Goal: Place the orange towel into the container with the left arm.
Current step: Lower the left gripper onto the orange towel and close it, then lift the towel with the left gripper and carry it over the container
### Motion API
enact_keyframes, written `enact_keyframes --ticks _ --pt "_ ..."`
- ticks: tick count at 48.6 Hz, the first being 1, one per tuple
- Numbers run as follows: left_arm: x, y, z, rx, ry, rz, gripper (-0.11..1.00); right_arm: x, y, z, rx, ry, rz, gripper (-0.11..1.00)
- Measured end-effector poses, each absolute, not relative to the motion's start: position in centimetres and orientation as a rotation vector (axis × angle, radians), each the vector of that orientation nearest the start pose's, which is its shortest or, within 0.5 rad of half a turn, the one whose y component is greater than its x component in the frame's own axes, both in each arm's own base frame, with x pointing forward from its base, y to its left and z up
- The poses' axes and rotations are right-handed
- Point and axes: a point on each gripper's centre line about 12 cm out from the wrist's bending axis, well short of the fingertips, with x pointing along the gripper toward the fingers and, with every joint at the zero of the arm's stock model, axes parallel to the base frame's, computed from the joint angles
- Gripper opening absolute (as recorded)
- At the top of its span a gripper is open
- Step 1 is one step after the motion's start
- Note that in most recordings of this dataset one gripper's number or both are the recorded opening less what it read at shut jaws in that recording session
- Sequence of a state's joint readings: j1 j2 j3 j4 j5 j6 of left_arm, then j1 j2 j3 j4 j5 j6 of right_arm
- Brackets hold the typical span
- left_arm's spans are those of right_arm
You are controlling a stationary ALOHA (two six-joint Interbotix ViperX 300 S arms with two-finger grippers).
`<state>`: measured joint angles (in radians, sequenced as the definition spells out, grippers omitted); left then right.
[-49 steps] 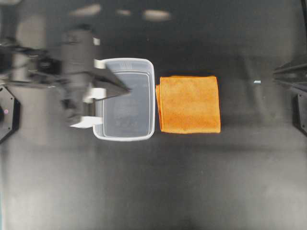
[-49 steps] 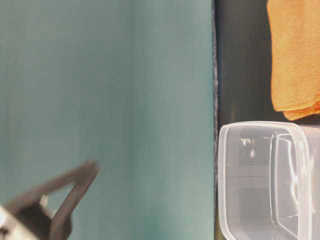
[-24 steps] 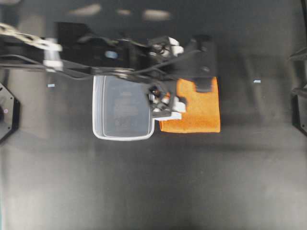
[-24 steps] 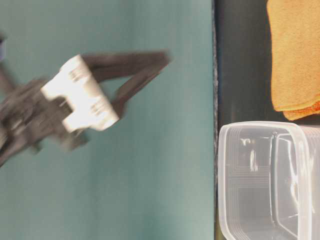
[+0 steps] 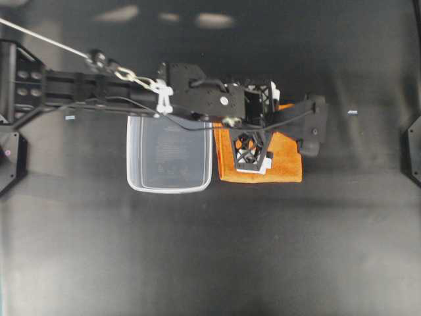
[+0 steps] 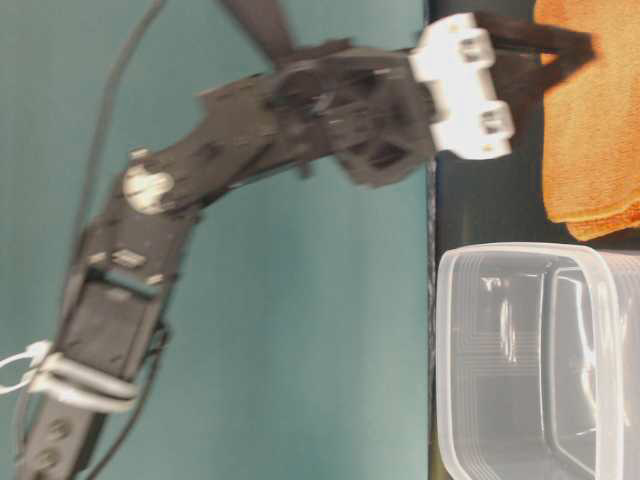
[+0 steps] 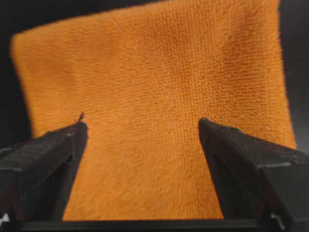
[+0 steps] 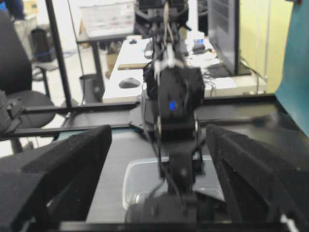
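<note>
- Since a second ago, swung out from the 9 o'clock edge across the container [image 5: 170, 155] to hang over the orange towel [image 5: 286, 161]: left arm [image 5: 99, 85], its fingers [image 7: 53, 154] gone from shut to spread wide.
- Unmoved at centre of the black bench [image 5: 210, 250]: clear container, nothing inside.
- Lying flat just beside the container's 3 o'clock wall: orange towel, square-folded, outside the tub.
- Poised above the towel with jaws wide apart, gripping nothing: left gripper [image 7: 142, 128], orange pile filling the gap between the tips in the wrist view.
- Parked at the 3 o'clock edge, well apart from the towel, jaws wide open and empty: right gripper [image 8: 157, 140].
</note>
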<state>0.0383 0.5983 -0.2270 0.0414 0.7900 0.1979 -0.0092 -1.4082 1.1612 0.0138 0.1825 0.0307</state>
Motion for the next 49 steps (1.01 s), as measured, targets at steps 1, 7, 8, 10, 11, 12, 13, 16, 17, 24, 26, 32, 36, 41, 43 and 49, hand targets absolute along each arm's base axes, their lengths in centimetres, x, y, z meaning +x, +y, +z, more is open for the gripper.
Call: enact_keyframes --ticks 1,7,8,10,11,12,13,16,17,24,26,32,36,41,43,49 --pt "54.4 2.4 12.0 0.198 1.17 -0.075 0.89 12.2 -0.1 31.5 0.044 -0.065 -0.005 0.76" --pt "54.3 2.3 10.7 0.195 1.211 -0.08 0.89 12.2 -0.1 31.5 0.042 -0.065 -0.005 0.76" --pt "54.2 2.3 10.6 0.195 1.214 -0.08 0.89 12.2 -0.1 31.5 0.044 -0.065 -0.003 0.76" --pt "54.2 2.3 10.6 0.193 1.22 -0.079 0.88 12.2 -0.1 31.5 0.044 -0.065 -0.005 0.76" --pt "54.2 2.2 10.6 0.191 1.225 -0.08 0.88 12.2 -0.1 31.5 0.044 -0.065 -0.005 0.76" --pt "54.1 2.2 10.5 0.191 1.228 -0.08 0.87 12.3 -0.1 31.5 0.044 -0.063 -0.005 0.76" --pt "54.1 2.2 10.5 0.191 1.229 -0.08 0.86 12.3 -0.1 31.5 0.044 -0.063 -0.005 0.76" --pt "54.0 2.2 10.4 0.19 1.237 -0.081 0.81 12.2 -0.1 31.5 0.045 -0.065 -0.005 0.76" --pt "54.0 2.2 10.4 0.192 1.24 -0.081 0.77 12.2 -0.1 31.5 0.044 -0.065 -0.005 0.76" --pt "53.9 1.3 10.4 0.209 1.249 -0.103 0.38 12.2 -0.1 31.5 0.042 -0.065 -0.005 0.76" --pt "53.9 0.7 10.4 0.218 1.248 -0.112 0.27 12.2 -0.1 31.5 0.044 -0.065 -0.003 0.76" --pt "54.0 -0.4 11.0 0.234 1.235 -0.131 0.05 12.2 -0.1 31.3 0.042 -0.062 -0.005 0.76" --pt "54.1 -0.5 11.9 0.235 1.22 -0.131 0.05 12.3 -0.1 31.1 0.042 -0.057 -0.005 0.76" --pt "54.6 -0.3 14.9 0.234 1.159 -0.119 0.05 12.3 -0.1 31.1 0.044 -0.057 -0.004 0.76" --pt "54.7 -0.2 16.8 0.231 1.123 -0.112 0.05 12.2 -0.1 31.1 0.044 -0.058 -0.005 0.76" --pt "54.1 -0.3 23.5 0.224 1.027 -0.095 0.05 12.1 -0.1 31.2 0.042 -0.065 -0.005 0.76"
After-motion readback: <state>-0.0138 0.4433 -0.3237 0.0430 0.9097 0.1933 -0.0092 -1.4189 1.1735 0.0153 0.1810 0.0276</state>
